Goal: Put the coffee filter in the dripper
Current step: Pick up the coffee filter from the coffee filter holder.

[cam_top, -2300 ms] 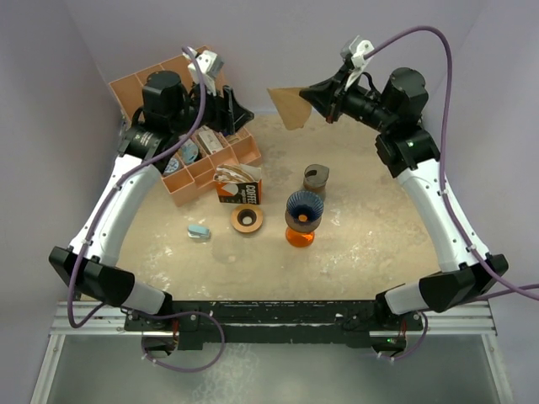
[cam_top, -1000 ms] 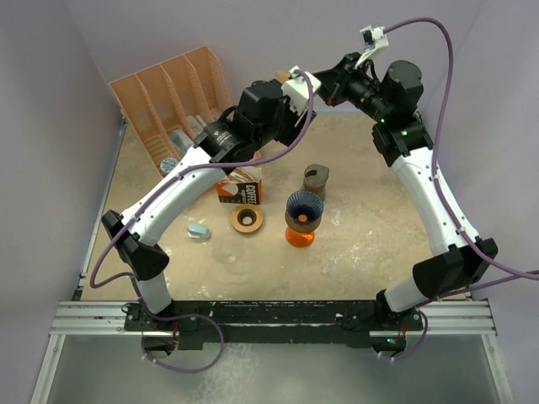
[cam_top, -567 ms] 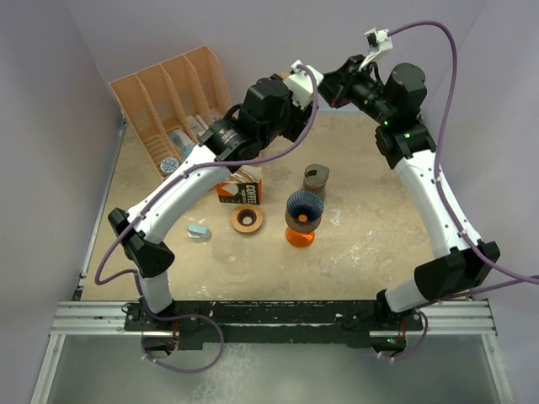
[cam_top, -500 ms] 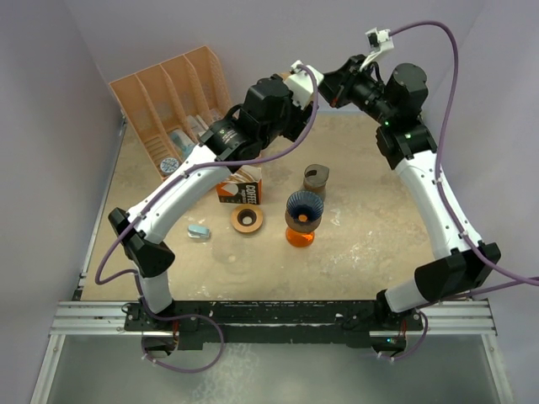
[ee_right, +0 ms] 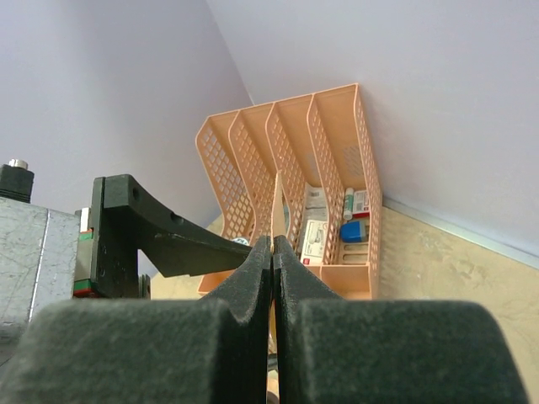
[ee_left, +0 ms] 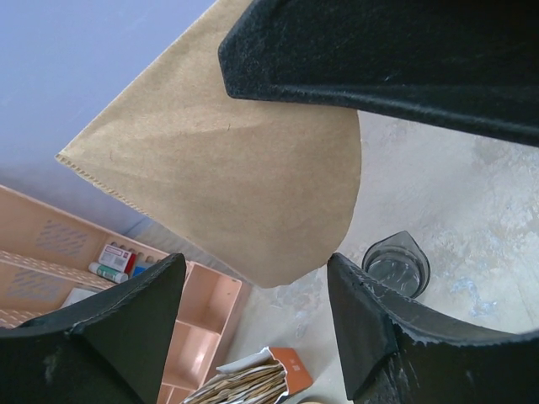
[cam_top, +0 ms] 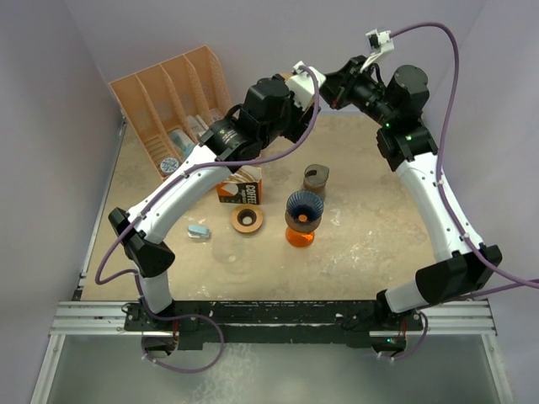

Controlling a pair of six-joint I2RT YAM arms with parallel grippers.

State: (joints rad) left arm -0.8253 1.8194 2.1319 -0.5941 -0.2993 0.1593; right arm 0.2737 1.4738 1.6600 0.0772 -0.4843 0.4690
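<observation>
My right gripper is shut on a brown paper coffee filter and holds it high over the far side of the table. It shows edge-on between the right fingers. My left gripper is open, with its fingers spread on either side of the filter's rounded lower edge and not touching it. In the top view the left gripper and the right gripper meet, and the filter is hidden there. The blue ribbed dripper stands on an orange base mid-table, well below both grippers.
A glass server stands behind the dripper and also shows in the left wrist view. An orange box of filters, a brown ring and a small blue object lie to the left. An orange organizer fills the far left corner.
My left arm has swung from the organizer up to the filter held by my right gripper. Over the last second it has crept slightly closer. The right gripper still holds the filter.
</observation>
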